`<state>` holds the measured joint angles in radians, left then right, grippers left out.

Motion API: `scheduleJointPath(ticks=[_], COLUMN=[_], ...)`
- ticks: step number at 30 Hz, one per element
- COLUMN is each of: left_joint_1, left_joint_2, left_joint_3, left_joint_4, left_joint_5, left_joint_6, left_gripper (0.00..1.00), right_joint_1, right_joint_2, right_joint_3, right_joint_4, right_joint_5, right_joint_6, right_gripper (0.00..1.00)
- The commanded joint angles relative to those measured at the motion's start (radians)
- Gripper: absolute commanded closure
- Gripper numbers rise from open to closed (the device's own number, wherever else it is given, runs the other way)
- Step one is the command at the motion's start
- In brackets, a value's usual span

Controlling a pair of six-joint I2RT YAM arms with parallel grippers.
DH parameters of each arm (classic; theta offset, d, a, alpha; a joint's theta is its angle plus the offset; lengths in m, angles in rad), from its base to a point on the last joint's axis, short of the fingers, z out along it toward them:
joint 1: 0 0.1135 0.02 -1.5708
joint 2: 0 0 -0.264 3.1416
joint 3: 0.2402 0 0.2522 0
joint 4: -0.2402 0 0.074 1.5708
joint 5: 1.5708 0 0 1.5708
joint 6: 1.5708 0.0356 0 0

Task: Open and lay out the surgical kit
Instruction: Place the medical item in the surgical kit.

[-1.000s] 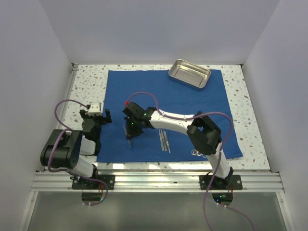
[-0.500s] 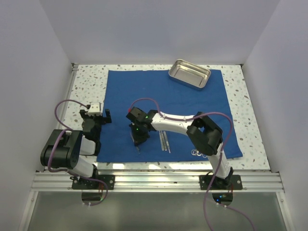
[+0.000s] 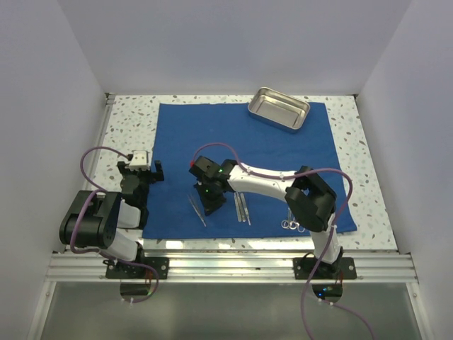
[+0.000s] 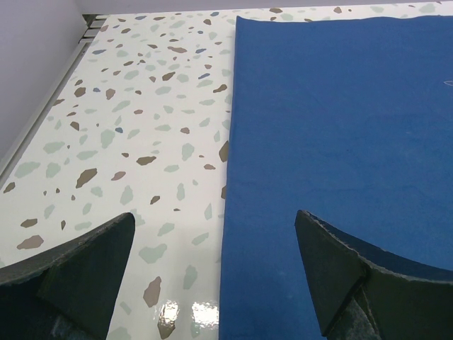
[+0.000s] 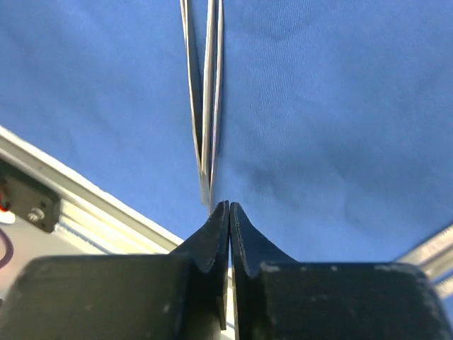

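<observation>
The royal-blue cloth (image 3: pixel 283 149) lies spread flat on the speckled table. The steel tray (image 3: pixel 278 108) stands on its far right part. My right gripper (image 3: pixel 211 205) is low over the cloth's near left part, shut on one end of thin steel tweezers (image 3: pixel 197 211) that slant across the cloth. In the right wrist view the tweezers (image 5: pixel 205 106) run straight out from the closed tips of the gripper (image 5: pixel 229 205). A second pair of tweezers (image 3: pixel 242 207) and the ring-handled forceps (image 3: pixel 289 224) lie near the front edge. My left gripper (image 3: pixel 141 172) is open and empty over the cloth's left edge (image 4: pixel 228 177).
An aluminium rail (image 3: pixel 233 265) runs along the near table edge, just past the cloth's front hem. White walls close in the sides and back. Bare speckled table (image 4: pixel 127 106) shows left of the cloth. My right arm's elbow (image 3: pixel 311 202) partly covers the forceps.
My right gripper has moved right and toward the near edge with the tweezers, which now lie slanted on the cloth. The left arm has not moved.
</observation>
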<state>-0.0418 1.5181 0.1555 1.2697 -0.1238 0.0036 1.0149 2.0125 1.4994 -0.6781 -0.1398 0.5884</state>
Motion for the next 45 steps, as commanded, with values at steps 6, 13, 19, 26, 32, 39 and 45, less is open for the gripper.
scheduleJointPath(ticks=[6,13,19,26,32,39,45], left_joint_1=[-0.001,0.000,-0.001,0.000,-0.001,0.000,-0.001], left_joint_2=[-0.007,-0.007,-0.006,-0.006,-0.006,-0.006,-0.006], left_joint_3=[0.015,0.015,0.015,0.015,0.015,0.015,0.013], left_joint_4=[0.086,0.085,0.086,0.086,0.086,0.085,0.086], left_joint_5=[-0.008,-0.008,-0.010,-0.008,-0.008,-0.008,-0.008], left_joint_6=[0.012,0.012,0.012,0.012,0.012,0.012,0.012], left_gripper=[0.00,0.00,0.00,0.00,0.00,0.00,0.00], right_joint_1=[-0.001,-0.001,0.001,0.017,0.025,0.037,0.040], right_joint_2=[-0.072,-0.063,-0.054,-0.015,0.012,0.045,0.072], right_joint_3=[0.005,0.010,0.019,0.054,0.082,0.101,0.119], right_joint_4=[-0.020,-0.003,-0.001,-0.029,-0.041,-0.044,-0.049], right_joint_5=[0.032,-0.007,-0.020,-0.001,0.009,0.005,0.000], right_joint_6=[-0.016,-0.021,-0.021,-0.032,-0.044,-0.047,-0.048], right_gripper=[1.00,0.53,0.54,0.58,0.59,0.64,0.69])
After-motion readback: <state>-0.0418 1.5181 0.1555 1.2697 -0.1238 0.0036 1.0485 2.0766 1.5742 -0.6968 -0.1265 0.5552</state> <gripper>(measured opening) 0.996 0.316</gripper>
